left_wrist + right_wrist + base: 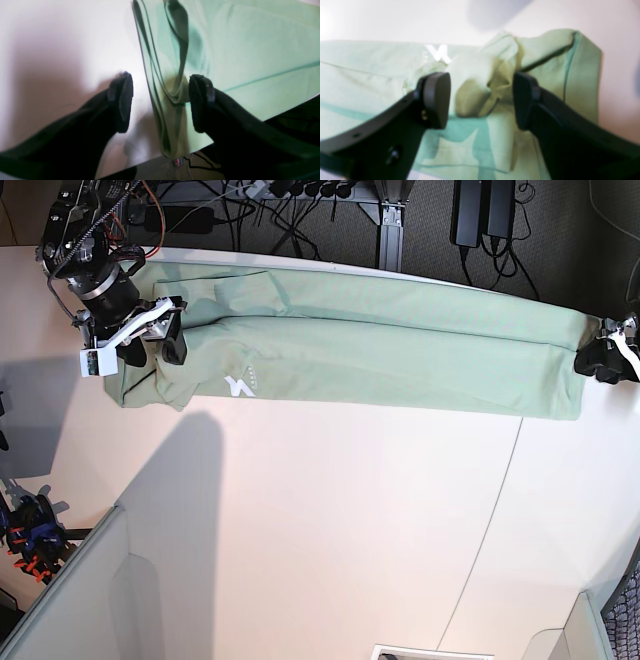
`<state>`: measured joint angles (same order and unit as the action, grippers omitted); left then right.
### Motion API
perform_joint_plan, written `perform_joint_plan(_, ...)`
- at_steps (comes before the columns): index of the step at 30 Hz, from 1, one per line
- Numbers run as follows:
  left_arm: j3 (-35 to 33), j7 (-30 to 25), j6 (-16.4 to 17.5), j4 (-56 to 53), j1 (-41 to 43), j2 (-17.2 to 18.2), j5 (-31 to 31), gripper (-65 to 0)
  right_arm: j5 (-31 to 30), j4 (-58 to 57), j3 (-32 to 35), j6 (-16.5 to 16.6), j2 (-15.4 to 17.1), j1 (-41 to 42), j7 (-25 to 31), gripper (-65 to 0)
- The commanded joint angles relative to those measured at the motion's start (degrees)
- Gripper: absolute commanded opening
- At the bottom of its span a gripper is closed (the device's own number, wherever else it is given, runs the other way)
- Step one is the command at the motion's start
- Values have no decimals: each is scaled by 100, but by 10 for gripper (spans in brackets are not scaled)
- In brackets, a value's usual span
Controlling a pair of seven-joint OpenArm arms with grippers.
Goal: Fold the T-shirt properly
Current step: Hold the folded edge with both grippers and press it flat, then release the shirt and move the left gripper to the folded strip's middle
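The pale mint-green T-shirt (370, 345) lies folded lengthwise into a long strip along the far side of the white table (330, 520). A white logo (240, 385) sits near its left end. My right gripper (150, 345) hovers over that left end. In the right wrist view it (480, 100) is open, with bunched fabric (480, 85) between the jaws. My left gripper (603, 360) is at the shirt's right end. In the left wrist view it (161, 105) is open, astride the layered folded edge (172, 100). One finger (123, 102) is over bare table.
The table's far edge (300, 265) runs just behind the shirt, with cables and power strips (300, 200) on the floor beyond. Grey panels (70, 600) stand at the front left. A small label and a cord (178, 162) show below the table edge.
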<state>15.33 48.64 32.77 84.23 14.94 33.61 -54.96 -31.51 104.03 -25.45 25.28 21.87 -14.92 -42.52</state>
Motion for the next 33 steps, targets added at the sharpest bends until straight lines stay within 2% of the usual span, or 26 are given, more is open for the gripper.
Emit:
perform_joint_plan(1, 33, -81, 0, 76, -33, 111, -116, -263, -66, 103, -55, 0, 79, 42, 111, -262)
perform_joint_plan(10, 20, -83, 0, 68, -28, -208, -94, -263, -63, 103, -55, 0, 79, 42, 107, -262)
perform_joint_plan(20, -44, -129, 7, 68, -28, -380, -50, -274, -66, 103, -55, 0, 79, 42, 109, -262)
perform_joint_plan(21, -44, -149, 20, 68, -28, -378, -46, -302, -66, 103, -55, 0, 79, 42, 109, -262)
perform_joint_plan(24, -44, -369, 229, 68, -26, -378, 50, -490, -68, 103, -55, 0, 79, 42, 111, -262)
perform_joint_plan(27, -44, -632, 284, 68, -28, -376, 109, -623, -66, 103, -55, 0, 79, 42, 111, -262)
perform_joint_plan(28, -44, -667, 286, 68, -31, -374, 173, -650, -66, 103, -55, 0, 79, 42, 111, -262)
perform_joint_plan(30, -44, -723, 295, 68, -35, -376, 365, -650, -66, 103, -55, 0, 81, 44, 111, -262)
perform_joint_plan(33, -42, -905, 660, 68, -81, -374, 444, -650, -66, 103, -57, 0, 81, 59, 131, -262)
